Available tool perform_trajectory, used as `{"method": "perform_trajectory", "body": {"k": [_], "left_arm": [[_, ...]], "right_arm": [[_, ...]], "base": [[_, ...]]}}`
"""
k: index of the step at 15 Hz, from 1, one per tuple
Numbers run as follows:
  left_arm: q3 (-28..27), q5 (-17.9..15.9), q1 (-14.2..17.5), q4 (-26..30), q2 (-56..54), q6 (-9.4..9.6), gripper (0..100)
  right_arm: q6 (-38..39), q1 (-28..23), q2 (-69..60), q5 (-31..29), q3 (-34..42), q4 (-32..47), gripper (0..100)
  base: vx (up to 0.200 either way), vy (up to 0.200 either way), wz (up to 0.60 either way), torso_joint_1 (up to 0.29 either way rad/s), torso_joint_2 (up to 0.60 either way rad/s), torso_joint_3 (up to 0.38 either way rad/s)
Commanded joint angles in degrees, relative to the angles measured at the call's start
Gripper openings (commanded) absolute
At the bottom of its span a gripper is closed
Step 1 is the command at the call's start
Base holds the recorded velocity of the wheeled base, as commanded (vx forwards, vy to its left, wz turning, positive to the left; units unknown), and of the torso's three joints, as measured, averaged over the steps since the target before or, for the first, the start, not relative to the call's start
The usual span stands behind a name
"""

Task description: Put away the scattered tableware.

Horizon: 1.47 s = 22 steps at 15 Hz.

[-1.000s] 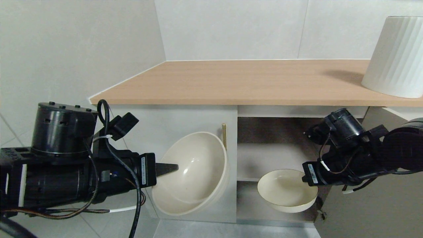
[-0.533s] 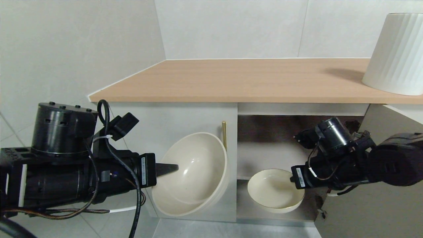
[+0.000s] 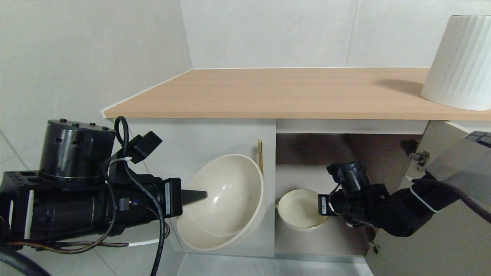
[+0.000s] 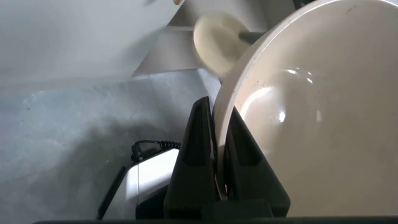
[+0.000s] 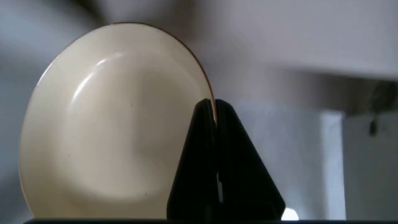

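My left gripper (image 3: 191, 205) is shut on the rim of a large cream bowl (image 3: 224, 201), held tilted in front of the closed left cabinet door; the left wrist view shows its fingers (image 4: 200, 146) clamped on the large bowl's (image 4: 311, 124) edge. My right gripper (image 3: 321, 205) is shut on the rim of a small cream bowl (image 3: 301, 209), held inside the open right cabinet compartment above its bottom shelf. In the right wrist view the fingers (image 5: 214, 149) pinch the small bowl's (image 5: 112, 118) edge.
A wooden countertop (image 3: 284, 94) tops the cabinet, with a white ribbed lampshade-like object (image 3: 458, 63) at its right end. A brass handle (image 3: 260, 157) marks the closed left door. The open right door (image 3: 441, 199) stands at the right, close to my right arm.
My right arm has carried the small bowl leftward and deeper into the open cabinet compartment. The left arm and its large bowl have stayed put.
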Motion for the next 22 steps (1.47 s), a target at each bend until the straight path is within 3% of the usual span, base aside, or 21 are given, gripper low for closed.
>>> {"method": "perform_trajectory", "body": {"k": [1, 10, 17, 22], "left_arm": [[0.1, 0.0, -0.1, 0.0, 0.4, 0.06, 0], [0.6, 0.5, -1.8, 0.4, 4.8, 0.15, 0], [0.6, 0.5, -2.0, 0.4, 5.5, 0.15, 0], [0.6, 1.0, -2.0, 0.4, 5.8, 0.15, 0]], "right_arm": [[0.1, -2.1, 7.8, -3.7, -1.4, -4.7, 0], [2.8, -8.2, 18.0, -14.3, -14.2, -7.0, 0], [3.2, -9.9, 21.6, -15.3, -22.0, -3.3, 0], [3.2, -10.3, 22.4, -16.3, -23.5, -3.3, 0]], "base": [[0.000, 0.000, 0.00, 0.000, 0.00, 0.000], [0.000, 0.000, 0.00, 0.000, 0.00, 0.000], [0.000, 0.000, 0.00, 0.000, 0.00, 0.000], [0.000, 0.000, 0.00, 0.000, 0.00, 0.000]]}}
